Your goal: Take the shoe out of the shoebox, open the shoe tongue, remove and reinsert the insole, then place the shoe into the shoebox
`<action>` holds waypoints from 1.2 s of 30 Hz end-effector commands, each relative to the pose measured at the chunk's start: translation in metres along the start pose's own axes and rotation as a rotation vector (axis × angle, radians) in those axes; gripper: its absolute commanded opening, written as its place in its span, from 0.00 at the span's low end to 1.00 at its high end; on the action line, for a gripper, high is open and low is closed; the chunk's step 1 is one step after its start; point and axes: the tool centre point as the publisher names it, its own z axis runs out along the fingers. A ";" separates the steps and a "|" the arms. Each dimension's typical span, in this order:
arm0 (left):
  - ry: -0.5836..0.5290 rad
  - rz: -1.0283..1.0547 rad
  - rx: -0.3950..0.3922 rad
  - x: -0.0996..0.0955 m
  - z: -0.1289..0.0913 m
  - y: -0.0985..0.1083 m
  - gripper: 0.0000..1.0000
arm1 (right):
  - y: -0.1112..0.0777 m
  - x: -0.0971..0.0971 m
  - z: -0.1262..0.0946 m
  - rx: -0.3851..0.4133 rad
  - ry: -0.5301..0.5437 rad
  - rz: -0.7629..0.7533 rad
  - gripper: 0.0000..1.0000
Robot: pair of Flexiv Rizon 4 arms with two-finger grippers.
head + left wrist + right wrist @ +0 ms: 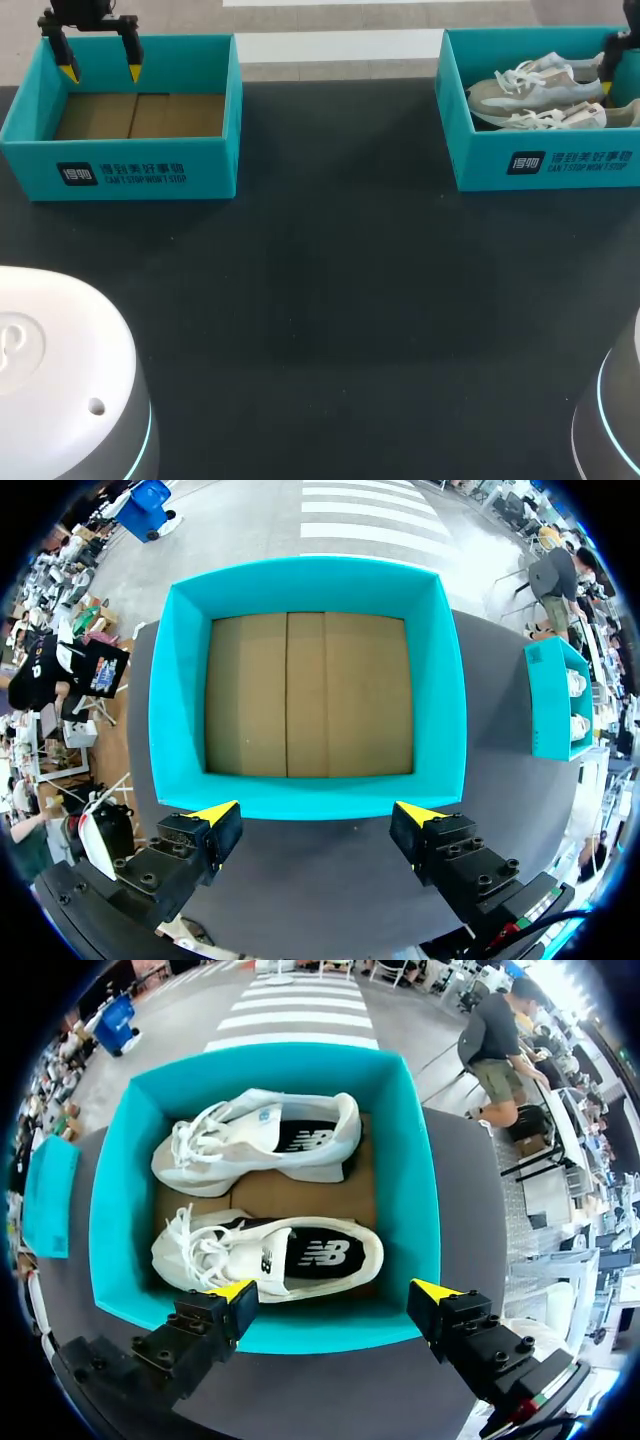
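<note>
Two teal boxes stand well apart on the table (330, 300).

Head view: the empty box (150, 170) is at my left. The shoebox (540, 165) is at my right, with a pair of shoes (535, 90) lying inside, pale grey-white sneakers. My left gripper (100, 72) hangs over the empty box's closer wall, fingers spread wide, holding nothing.

Left wrist view: only bare cardboard floor in the empty box ahead of the fingers. No job for this arm here.

Right wrist view: my right gripper (335, 1290) is wide open and empty, above the shoebox's closer wall. The near shoe (270, 1255) sits just past that wall and the far shoe (260, 1140) beyond it, with a strip of cardboard showing between them. Laces are loose.

Handling guess: light, with a soft upper and a stiffer sole and heel. Best hold is probably across the near shoe's collar or heel, not the laces or tongue.

In the way: the box wall close to the near shoe leaves little finger room on that side. The light cardboard box may lift along with the shoe.
</note>
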 end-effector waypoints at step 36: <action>0.000 0.000 0.000 0.000 0.000 0.000 1.00 | 0.008 -0.032 0.098 0.124 0.000 0.083 0.46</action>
